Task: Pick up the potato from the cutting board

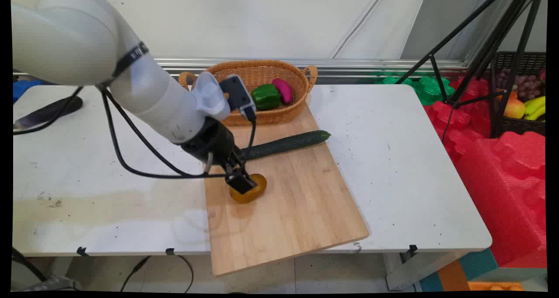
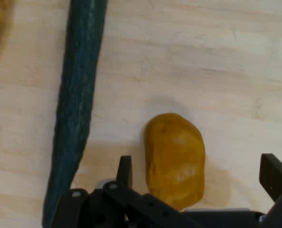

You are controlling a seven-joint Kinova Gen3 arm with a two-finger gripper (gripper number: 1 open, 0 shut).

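Potato, yellow-brown, lying on wooden cutting board, directly under end effector and between its two fingers. End effector spread wide, holding nothing; in the hand view one finger close beside potato with a narrow gap, other finger well clear on the opposite side. Fingertips do not touch the board. Long dark green cucumber lying flat on same board, just beyond end effector toward the far side, apart from potato; in the hand view running along the picture's left. Wicker basket farther beyond cucumber, resting at the board's far end, holding green bell pepper and a pink-purple item side by side. Board lying on white surface, its near end overhanging the edge. Black cables hanging from arm behind end effector
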